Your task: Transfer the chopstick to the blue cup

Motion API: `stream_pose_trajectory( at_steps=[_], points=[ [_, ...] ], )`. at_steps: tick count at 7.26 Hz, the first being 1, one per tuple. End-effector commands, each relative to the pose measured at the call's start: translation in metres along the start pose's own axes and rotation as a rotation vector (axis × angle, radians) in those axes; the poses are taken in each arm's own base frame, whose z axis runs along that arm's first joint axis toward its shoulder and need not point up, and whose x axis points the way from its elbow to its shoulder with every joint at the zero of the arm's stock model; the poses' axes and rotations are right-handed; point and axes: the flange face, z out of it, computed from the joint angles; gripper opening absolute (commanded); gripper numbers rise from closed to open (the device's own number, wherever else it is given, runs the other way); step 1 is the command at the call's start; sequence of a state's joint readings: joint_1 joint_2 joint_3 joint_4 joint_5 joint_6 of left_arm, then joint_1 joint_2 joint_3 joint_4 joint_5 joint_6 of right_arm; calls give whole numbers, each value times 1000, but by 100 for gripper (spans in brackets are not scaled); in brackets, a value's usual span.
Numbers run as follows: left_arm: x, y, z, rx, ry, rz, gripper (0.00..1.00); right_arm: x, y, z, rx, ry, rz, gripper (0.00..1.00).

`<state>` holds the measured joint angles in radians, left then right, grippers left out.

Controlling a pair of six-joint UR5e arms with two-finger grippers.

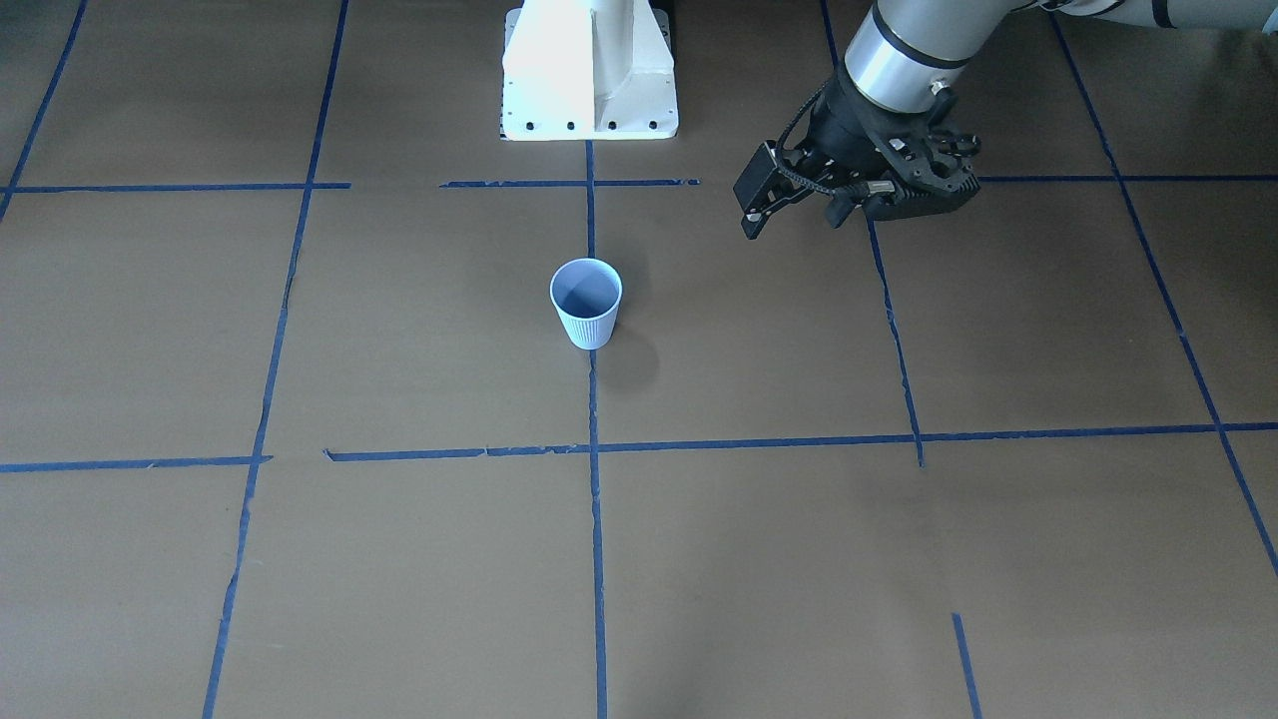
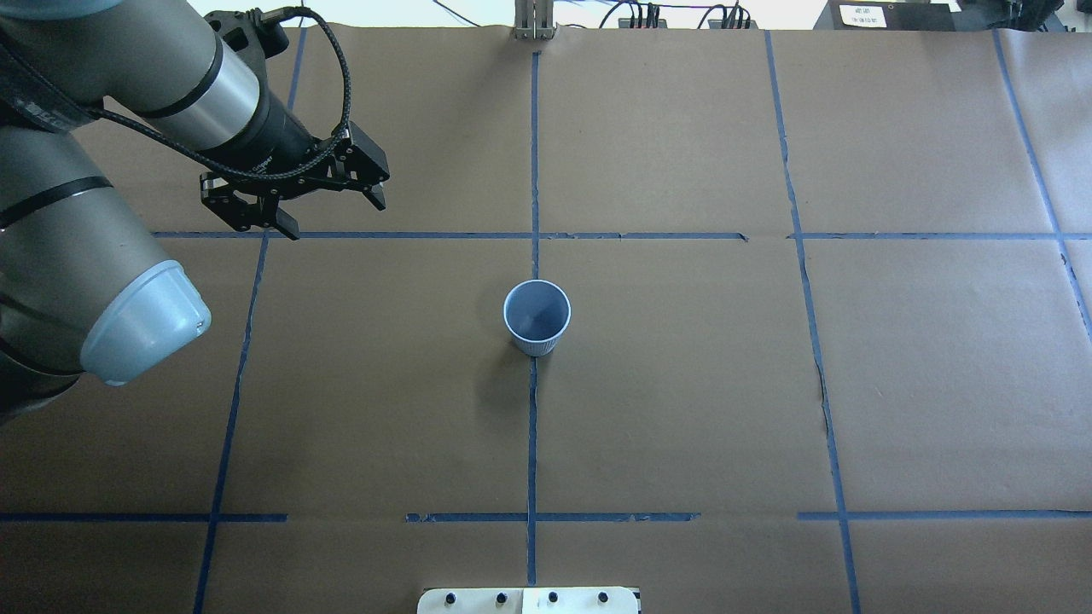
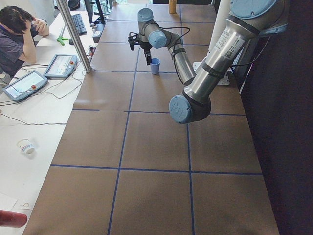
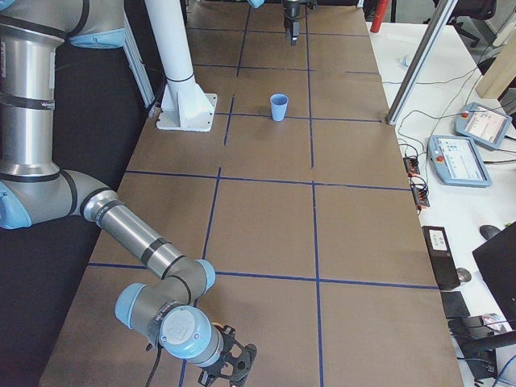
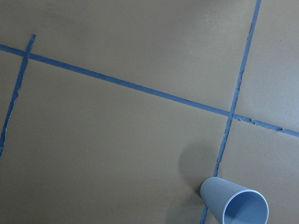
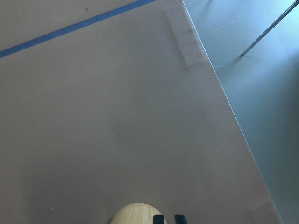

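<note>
The blue cup (image 1: 586, 305) stands upright at the middle of the table, on a tape line between two crossings, and its inside shows nothing. It also shows in the overhead view (image 2: 536, 317) and at the bottom right of the left wrist view (image 5: 233, 205). My left gripper (image 2: 334, 217) hovers open and holds nothing, off to the cup's left and farther from the robot's base. My right gripper (image 4: 230, 367) is at the table's far end. Its two dark fingertips (image 6: 160, 218) stand close together in the wrist view. The chopstick is out of view.
Blue tape lines (image 2: 533, 153) divide the brown paper table top into squares. The white robot base (image 1: 589, 70) stands behind the cup. A tan rounded shape (image 6: 135, 214) sits beside the right fingertips, near the table's edge. A person (image 3: 19, 34) sits at a side desk.
</note>
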<state>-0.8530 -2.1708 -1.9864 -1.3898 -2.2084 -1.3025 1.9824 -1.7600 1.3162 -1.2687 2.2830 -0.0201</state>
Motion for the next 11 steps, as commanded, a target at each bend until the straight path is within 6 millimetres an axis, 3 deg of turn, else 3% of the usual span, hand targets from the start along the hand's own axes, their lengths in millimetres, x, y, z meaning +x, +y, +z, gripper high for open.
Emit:
stream_pose_trajectory(
  at_steps=[1,3,5,6,7,8,9,10,11],
  points=[
    [1,1,0,-2,1,-3,100,-6,-30,-33,75,-4,-5,0],
    [1,1,0,-1,2,-2,100,-15,-68,-82,173,-1,-24,0],
    [1,1,1,-2,2,-1,100,-40,-79,-124,234,4,-59,0],
    [0,1,2,-3,-1,-3,100,-55,-87,-154,230,1,-37,0],
    [-1,1,2,-3,1,-2,100,-93,-90,-204,224,7,-28,0],
    [-1,1,2,-3,1,-2,100,-140,-93,-257,213,22,-27,0],
    [-2,1,3,-3,-1,0,100,-211,-108,-311,170,42,-42,0],
    [-3,1,4,-4,-4,4,100,-303,-127,-340,100,48,-69,0],
    [-6,-1,5,-2,-12,2,100,-397,-143,-347,82,44,-72,0]
  ],
)
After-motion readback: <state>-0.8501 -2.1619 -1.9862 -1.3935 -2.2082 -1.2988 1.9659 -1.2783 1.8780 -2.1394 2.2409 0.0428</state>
